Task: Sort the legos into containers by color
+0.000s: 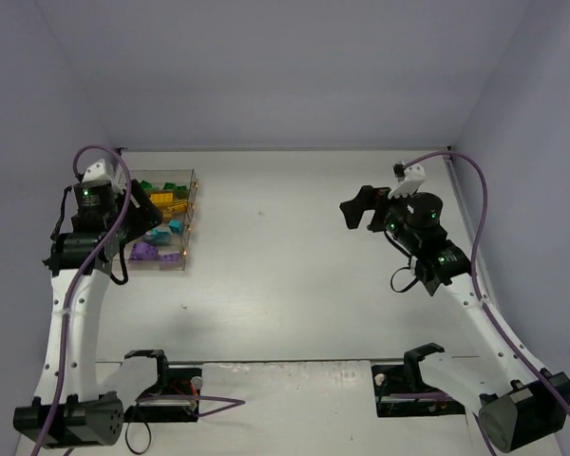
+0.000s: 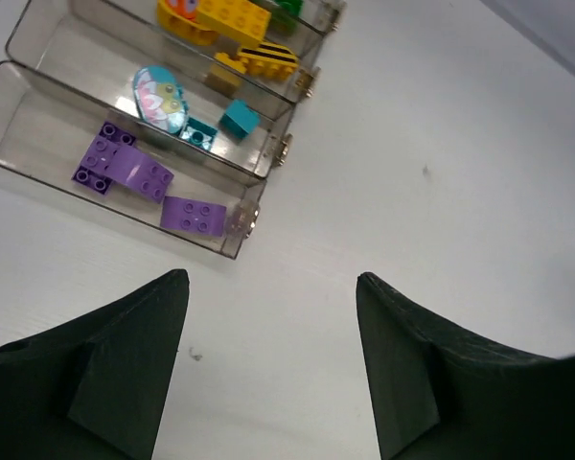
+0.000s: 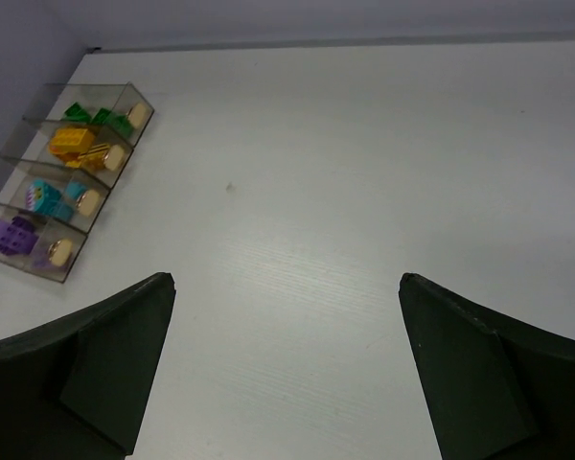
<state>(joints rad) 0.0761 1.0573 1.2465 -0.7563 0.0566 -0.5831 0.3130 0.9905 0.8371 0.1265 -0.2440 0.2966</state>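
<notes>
On the move, my left gripper (image 2: 270, 287) and right gripper (image 3: 285, 283) hold nothing. The legos (image 2: 232, 17) lie in the containers (image 2: 96, 206) at ten o'clock: purple bricks (image 2: 125, 168), teal, yellow, green, each colour apart. No loose brick shows — sorting looks done.

Seen from overhead, the left arm (image 1: 68, 313) rises from its base at 7 o'clock to about 10 o'clock. There the left gripper (image 2: 270, 280) hangs with jaws partly open and nothing between them, apparently aimed toward 3 o'clock, though the wrist hides most of it. The right arm (image 1: 492, 318) climbs from 5 o'clock to 2 o'clock, and the right gripper (image 3: 285, 280) faces 9 o'clock, jaws wide apart and empty.
</notes>
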